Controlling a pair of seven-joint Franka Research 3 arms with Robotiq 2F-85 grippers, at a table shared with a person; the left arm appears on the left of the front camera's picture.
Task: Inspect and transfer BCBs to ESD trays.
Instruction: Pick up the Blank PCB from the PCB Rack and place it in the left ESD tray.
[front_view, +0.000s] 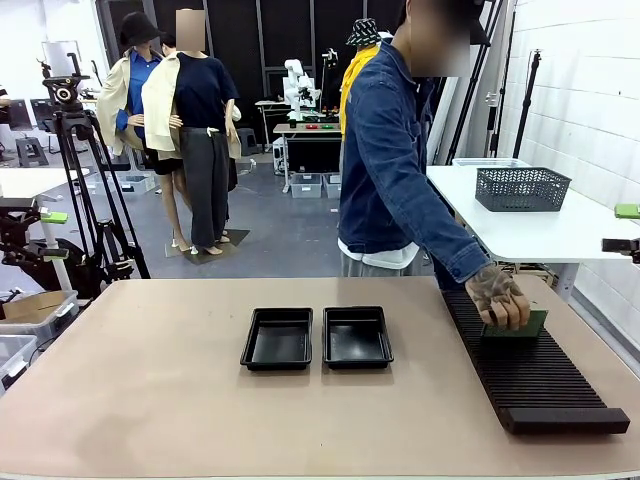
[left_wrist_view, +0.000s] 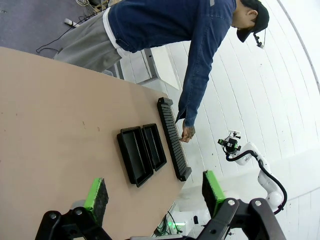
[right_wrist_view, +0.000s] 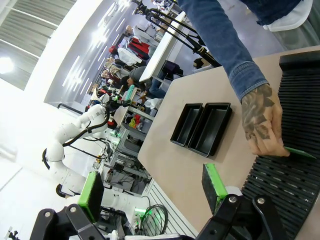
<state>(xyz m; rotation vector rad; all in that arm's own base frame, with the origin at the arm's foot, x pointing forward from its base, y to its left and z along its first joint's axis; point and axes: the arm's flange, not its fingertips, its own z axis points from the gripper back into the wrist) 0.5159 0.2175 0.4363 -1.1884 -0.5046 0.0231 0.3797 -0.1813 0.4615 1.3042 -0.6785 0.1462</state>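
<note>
Both arms held back on the robot's side. Left end effector released, green pads spread wide, nothing between them; right end effector likewise released and empty. Both hang above the worktop, well apart from any board. Mid-worktop: two ESD trays, black, glossy, side by side and just beside each other, both empty. To the robot's right of them, a long black ribbed rack runs from near edge to far. At its far part the person's hand grips one green BCB that sits down at the slots; cannot tell whether it is seated in a slot or lifted clear. No other board visible. Farther back, a grey mesh basket on a white side table. Judgement: transfer not yet begun. Risks from here: an end effector reaching in while the hand is on the board could pinch fingers; a thin board taken by one edge may tilt or slip from the pads; with trays this close, a board set down off-centre could ride up on a flared rim or bridge both.
</note>
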